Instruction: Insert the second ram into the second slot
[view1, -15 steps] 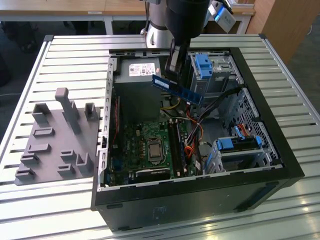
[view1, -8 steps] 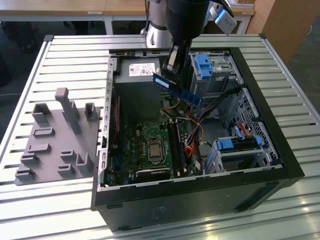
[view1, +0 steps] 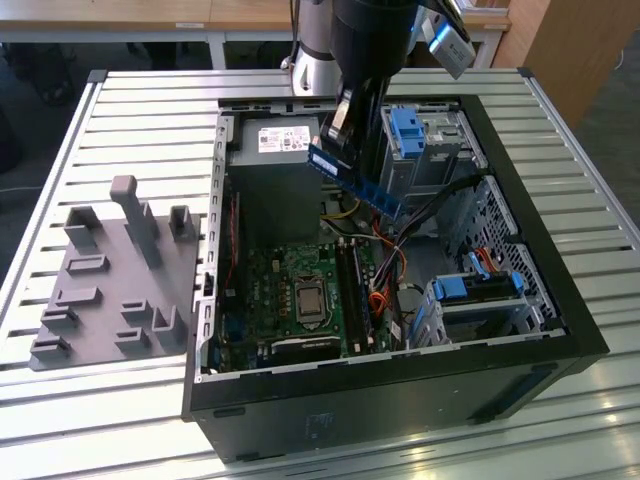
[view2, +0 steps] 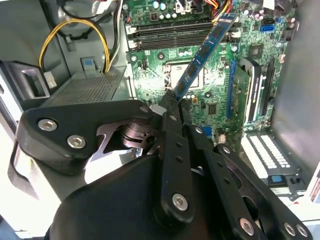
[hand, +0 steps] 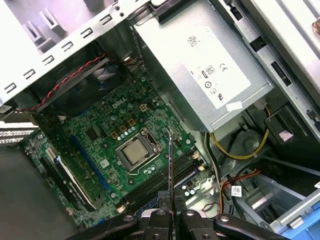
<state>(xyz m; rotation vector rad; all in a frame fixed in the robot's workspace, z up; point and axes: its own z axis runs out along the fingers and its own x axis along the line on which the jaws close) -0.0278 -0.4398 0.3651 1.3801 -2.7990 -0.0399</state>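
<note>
Inside the open computer case (view1: 560, 300), my gripper (view1: 338, 150) is clenched on one end of the long blue memory stick (view1: 358, 184) and holds it tilted in the air above the motherboard (view1: 290, 300), just beside the gray power supply (view1: 275, 150). In the second wrist view my fingertips (view2: 172, 100) pinch the stick (view2: 202, 52), whose free end slants out toward the black memory slots (view2: 170, 35). In the first wrist view the stick (hand: 170, 165) appears edge-on as a thin line rising from the gripper (hand: 170, 210), over the slots (hand: 165, 180) next to the processor socket (hand: 134, 152). The stick is not seated in any slot. The case lies on a slatted table (view1: 130, 110), with a gray tray (view1: 110, 280) at the exterior view's left.
</note>
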